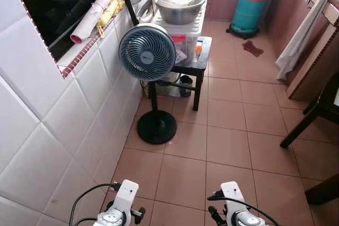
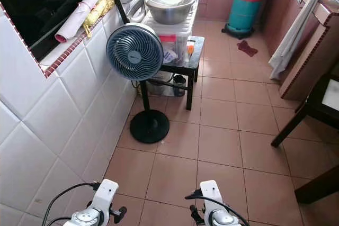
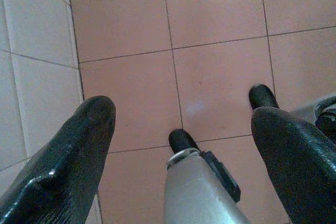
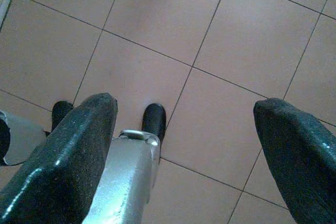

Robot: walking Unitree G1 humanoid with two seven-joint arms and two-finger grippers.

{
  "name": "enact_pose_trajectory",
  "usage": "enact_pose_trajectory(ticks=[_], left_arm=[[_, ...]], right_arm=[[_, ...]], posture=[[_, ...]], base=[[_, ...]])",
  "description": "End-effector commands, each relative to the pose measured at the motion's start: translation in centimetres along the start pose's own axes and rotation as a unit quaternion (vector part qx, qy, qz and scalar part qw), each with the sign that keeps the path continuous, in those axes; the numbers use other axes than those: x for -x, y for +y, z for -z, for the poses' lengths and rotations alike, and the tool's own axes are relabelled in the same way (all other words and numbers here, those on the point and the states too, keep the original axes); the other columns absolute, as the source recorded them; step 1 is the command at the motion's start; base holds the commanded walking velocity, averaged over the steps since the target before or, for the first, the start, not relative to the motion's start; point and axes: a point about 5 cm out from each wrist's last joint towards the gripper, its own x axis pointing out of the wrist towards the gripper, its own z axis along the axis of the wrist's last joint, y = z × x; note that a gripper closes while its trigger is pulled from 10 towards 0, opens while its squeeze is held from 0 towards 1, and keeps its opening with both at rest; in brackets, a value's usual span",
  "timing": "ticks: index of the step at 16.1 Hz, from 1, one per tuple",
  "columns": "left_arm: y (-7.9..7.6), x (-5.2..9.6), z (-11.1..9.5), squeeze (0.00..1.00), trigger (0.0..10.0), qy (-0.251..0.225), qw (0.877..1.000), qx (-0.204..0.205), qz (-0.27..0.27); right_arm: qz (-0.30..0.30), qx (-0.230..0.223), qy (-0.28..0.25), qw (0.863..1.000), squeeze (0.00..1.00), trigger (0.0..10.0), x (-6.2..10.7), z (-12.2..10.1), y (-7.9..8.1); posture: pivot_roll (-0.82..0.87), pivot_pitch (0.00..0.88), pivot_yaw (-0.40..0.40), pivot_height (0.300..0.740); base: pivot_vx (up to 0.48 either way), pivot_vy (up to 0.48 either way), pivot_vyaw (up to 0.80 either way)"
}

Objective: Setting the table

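Currently the robot stands on a floor [image 1: 228, 141] of pink tiles in a narrow passage, with a white tiled wall [image 1: 47, 130] filling the left of the frame.

1. A dark chair [image 1: 318, 109] shows partly at the right edge of the frame, its legs on the tiles. This is not the table to set; nothing to lay on that table can be made out.
2. A pedestal fan [image 1: 147, 52] stands centre-left, its round base just beside the wall.
3. A black chair stands behind the fan and carries a clear plastic box [image 1: 183, 38] with a large steel bowl [image 1: 179, 3] on top.
4. A teal gas cylinder [image 1: 248, 11] stands at the upper middle of the frame, well apart from the fan.
5. A rolled sheet [image 1: 95, 11] lies on the window ledge at upper left.
6. The left hand [image 3: 184, 145] hangs over the tiles near the wall, fingers apart and holding nothing.
7. The right hand [image 4: 186, 140] hangs likewise, fingers apart and holding nothing.

Hazards, as judged:
- Walking forward along the wall may strike the fan base or tip the fan, since the passage is narrow.
- A turn toward the dark chair may catch its leg with the right arm.
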Motion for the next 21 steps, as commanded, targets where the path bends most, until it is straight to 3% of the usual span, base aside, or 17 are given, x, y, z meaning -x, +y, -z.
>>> enact_pose_trajectory(ticks=[1, 7, 11, 14, 17, 21], left_arm=[[0.0, 0.0, 0.4, 0.00, 10.0, 0.009, 1.000, -0.005, -0.001], [0.1, 0.0, 0.2, 0.00, 10.0, 0.005, 1.000, -0.013, 0.003], [2.1, 0.8, 2.1, 0.00, 10.0, 0.023, 1.000, -0.018, -0.008], [2.7, 0.9, 2.4, 0.00, 10.0, 0.027, 0.999, -0.019, -0.012], [2.4, 0.7, 1.9, 0.00, 10.0, 0.024, 0.999, -0.022, -0.011], [0.7, 0.1, 0.5, 0.00, 10.0, 0.015, 1.000, -0.016, -0.004]], right_arm=[[-0.002, 0.001, 0.010, 1.000, 0.00, 10.0, 0.0, 0.7, 0.2], [-0.002, -0.002, 0.017, 1.000, 0.00, 10.0, 0.1, 1.4, 0.7], [-0.001, -0.003, 0.018, 1.000, 0.00, 10.0, 0.1, 1.5, 0.7], [-0.002, -0.004, 0.019, 1.000, 0.00, 10.0, 0.1, 1.5, 0.7], [-0.002, -0.005, 0.018, 1.000, 0.00, 10.0, 0.1, 1.5, 0.7], [-0.005, -0.005, 0.018, 1.000, 0.00, 10.0, 0.1, 1.6, 0.8]], posture=[[-0.09, 0.000, 0.032, 0.740], [-0.09, 0.000, 0.034, 0.740], [-0.09, 0.000, 0.036, 0.740], [-0.09, 0.000, 0.035, 0.740], [-0.09, 0.000, 0.034, 0.740], [-0.09, 0.000, 0.035, 0.740]], base=[[0.000, 0.000, -0.74], [0.000, -0.304, -0.52], [0.000, -0.472, -0.48], [0.000, -0.469, -0.48], [0.000, -0.430, -0.30], [0.000, 0.000, 0.00]])
